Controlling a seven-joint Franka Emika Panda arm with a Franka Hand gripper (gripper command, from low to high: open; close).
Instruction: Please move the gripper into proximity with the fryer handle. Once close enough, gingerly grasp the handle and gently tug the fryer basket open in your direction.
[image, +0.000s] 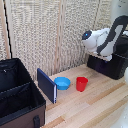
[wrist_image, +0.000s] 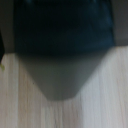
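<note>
The black cube-shaped fryer (image: 107, 66) stands on the wooden table at the exterior view's right. The white arm bends down over its top, and the white hand (image: 106, 55) sits in front of the fryer. Its fingers are too small and dark against the fryer to make out, so I cannot tell if they are open or shut. In the wrist view a blurred flat black face (wrist_image: 65, 25) fills one side, with a grey shadow on the light wood below it. I cannot make out the fryer handle in either view. A bit of one dark finger shows at the wrist view's left edge.
A large black fabric case (image: 17, 95) lies open at the exterior view's left. A blue flat panel (image: 46, 85) stands upright beside it, with a blue bowl (image: 62, 83) and a red cup (image: 81, 83) mid-table. A woven screen (image: 45, 30) stands behind.
</note>
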